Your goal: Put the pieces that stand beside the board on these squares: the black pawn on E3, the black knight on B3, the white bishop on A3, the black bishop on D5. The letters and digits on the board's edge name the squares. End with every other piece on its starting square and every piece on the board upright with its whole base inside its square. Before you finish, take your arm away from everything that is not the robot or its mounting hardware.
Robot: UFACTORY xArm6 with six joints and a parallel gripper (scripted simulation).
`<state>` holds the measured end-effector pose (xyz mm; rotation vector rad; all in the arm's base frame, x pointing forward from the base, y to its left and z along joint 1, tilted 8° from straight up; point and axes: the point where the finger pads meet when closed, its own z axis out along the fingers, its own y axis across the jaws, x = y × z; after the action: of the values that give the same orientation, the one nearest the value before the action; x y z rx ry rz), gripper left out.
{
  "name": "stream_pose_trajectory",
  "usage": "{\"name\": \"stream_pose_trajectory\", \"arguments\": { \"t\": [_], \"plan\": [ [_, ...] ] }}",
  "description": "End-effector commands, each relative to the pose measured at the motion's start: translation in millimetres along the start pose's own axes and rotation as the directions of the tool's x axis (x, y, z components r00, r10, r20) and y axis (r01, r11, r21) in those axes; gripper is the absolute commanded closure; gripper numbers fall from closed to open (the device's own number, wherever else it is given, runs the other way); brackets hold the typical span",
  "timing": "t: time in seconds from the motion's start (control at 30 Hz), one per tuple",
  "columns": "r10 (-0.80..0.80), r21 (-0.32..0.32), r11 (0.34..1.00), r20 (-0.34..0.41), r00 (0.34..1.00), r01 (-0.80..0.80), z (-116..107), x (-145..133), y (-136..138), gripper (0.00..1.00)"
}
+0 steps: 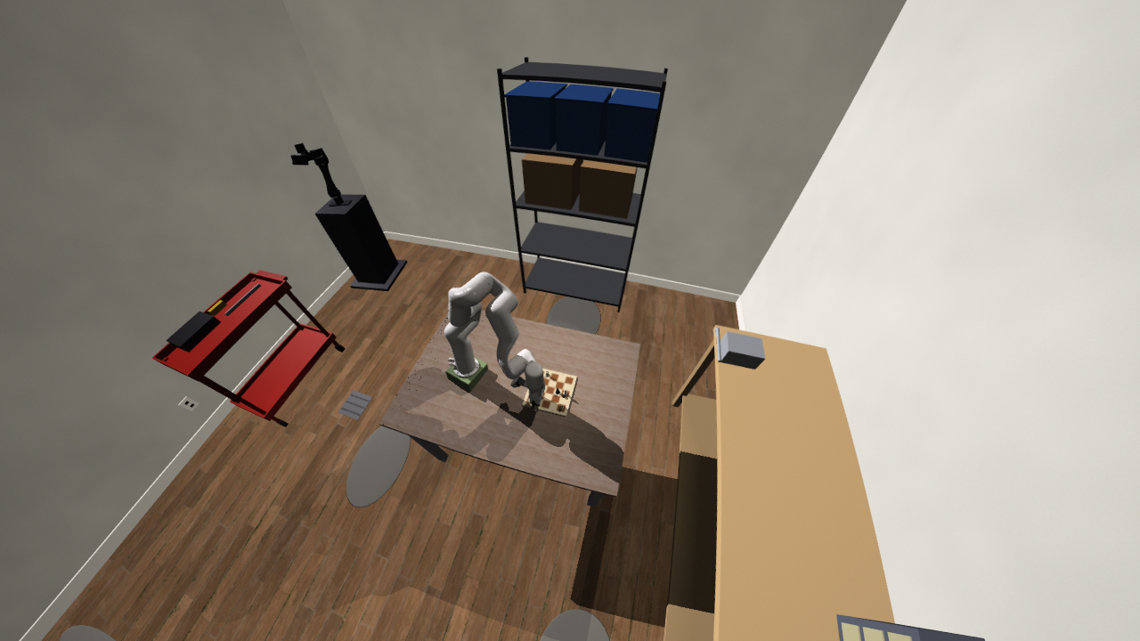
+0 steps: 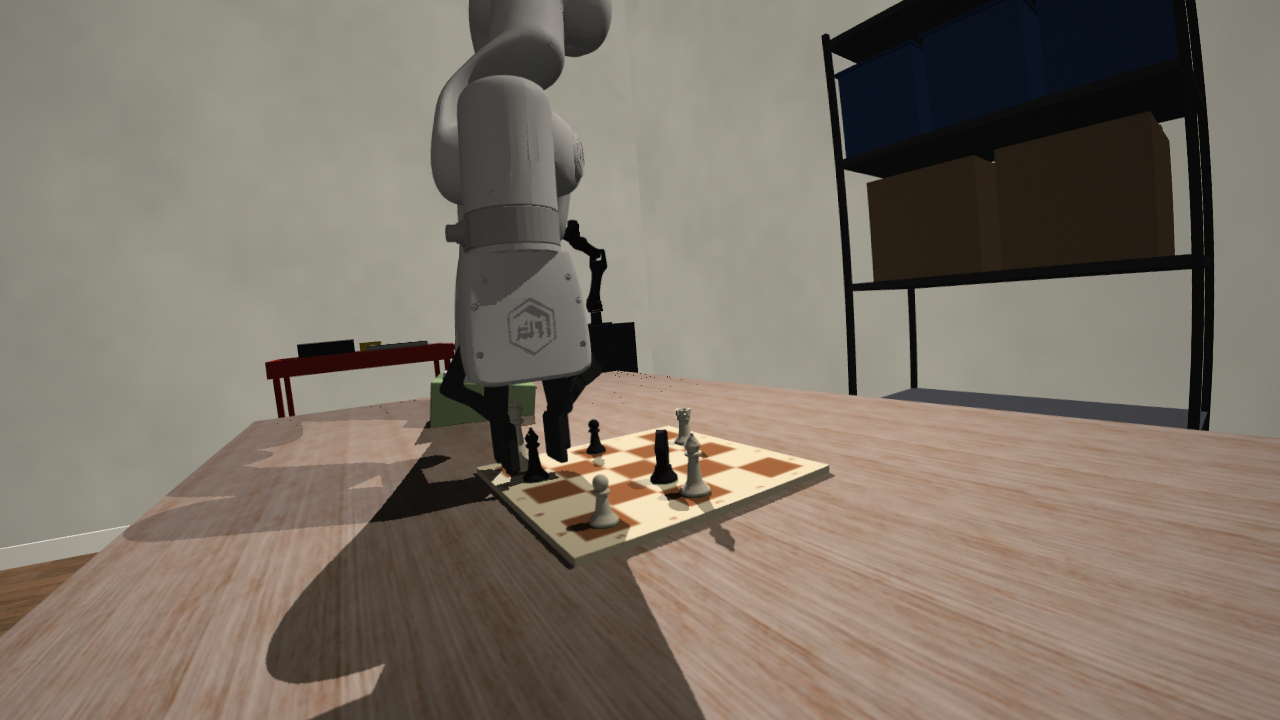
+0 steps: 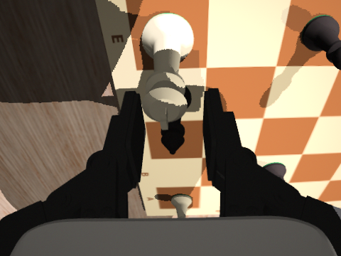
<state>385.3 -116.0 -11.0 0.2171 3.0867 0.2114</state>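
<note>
The gripper [image 1: 535, 402] [image 2: 534, 461] [image 3: 172, 92] is open, low over the board [image 2: 810, 467] [image 3: 124, 76], one finger on each side of the black bishop [image 2: 533, 467] [image 3: 172, 136] with gaps between. The bishop stands upright on D5, its base partly hidden in the wrist view. The black pawn [image 2: 595, 438] [image 3: 321, 33] stands upright on E3. The black knight [image 2: 662, 461] [image 3: 275, 171] stands on B3, partly hidden by a finger in the wrist view. The white bishop [image 2: 693, 479] stands upright on A3 in the exterior view.
A tall white piece [image 3: 167, 33] on E5 stands close to the bishop and fingers. A white pawn [image 2: 601, 512] [image 3: 182, 203] stands on A5. A white rook [image 2: 682, 428] stands at the board's far side. The green base block [image 2: 460, 410] is behind the gripper.
</note>
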Motion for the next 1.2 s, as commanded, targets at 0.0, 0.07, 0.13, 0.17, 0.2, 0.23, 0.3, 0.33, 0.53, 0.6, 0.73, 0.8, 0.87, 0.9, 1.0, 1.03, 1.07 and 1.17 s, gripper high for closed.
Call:
{"name": "stream_pose_trajectory", "arguments": {
  "t": [0.0, 0.07, 0.13, 0.17, 0.2, 0.23, 0.3, 0.33, 0.53, 0.6, 0.73, 0.8, 0.87, 0.9, 1.0, 1.03, 1.07, 1.17],
  "plan": [
    [0.000, 0.001, 1.000, 0.004, 1.000, 0.000, -2, -1, 0, 0.63],
    [0.000, 0.001, 1.000, 0.004, 1.000, 0.000, -4, -1, 0, 0.63],
    [0.000, 0.001, 1.000, 0.004, 1.000, 0.000, -9, -1, 0, 0.63],
    [0.000, 0.001, 1.000, 0.004, 1.000, 0.000, -9, -1, 0, 0.63],
    [0.000, 0.001, 1.000, 0.004, 1.000, 0.000, -9, -1, 0, 0.63],
    [0.000, 0.001, 1.000, 0.004, 1.000, 0.000, -12, -1, 0, 0.63],
    [0.000, 0.001, 1.000, 0.004, 1.000, 0.000, -19, -1, 0, 0.63],
    [0.000, 0.001, 1.000, 0.004, 1.000, 0.000, -24, -1, 0, 0.63],
    [0.000, 0.001, 1.000, 0.004, 1.000, 0.000, -57, -1, 0, 0.63],
    [0.000, 0.001, 1.000, 0.004, 1.000, 0.000, -68, -1, 0, 0.63],
    [0.000, 0.001, 1.000, 0.004, 1.000, 0.000, -80, -1, 0, 0.63],
    [0.000, 0.001, 1.000, 0.004, 1.000, 0.000, -83, -1, 0, 0.63],
    [0.000, 0.001, 1.000, 0.004, 1.000, 0.000, -88, -1, 0, 0.63],
    [0.000, 0.001, 1.000, 0.004, 1.000, 0.000, -89, -1, 0, 0.63],
    [0.000, 0.001, 1.000, 0.004, 1.000, 0.000, -91, -1, 0, 0.63],
    [0.000, 0.001, 1.000, 0.004, 1.000, 0.000, -91, -1, 0, 0.63],
    [0.000, 0.001, 1.000, 0.004, 1.000, 0.000, -91, -1, 0, 0.00],
    [0.000, 0.001, 1.000, 0.004, 1.000, 0.000, -91, -1, 0, 0.00]
  ]
}}
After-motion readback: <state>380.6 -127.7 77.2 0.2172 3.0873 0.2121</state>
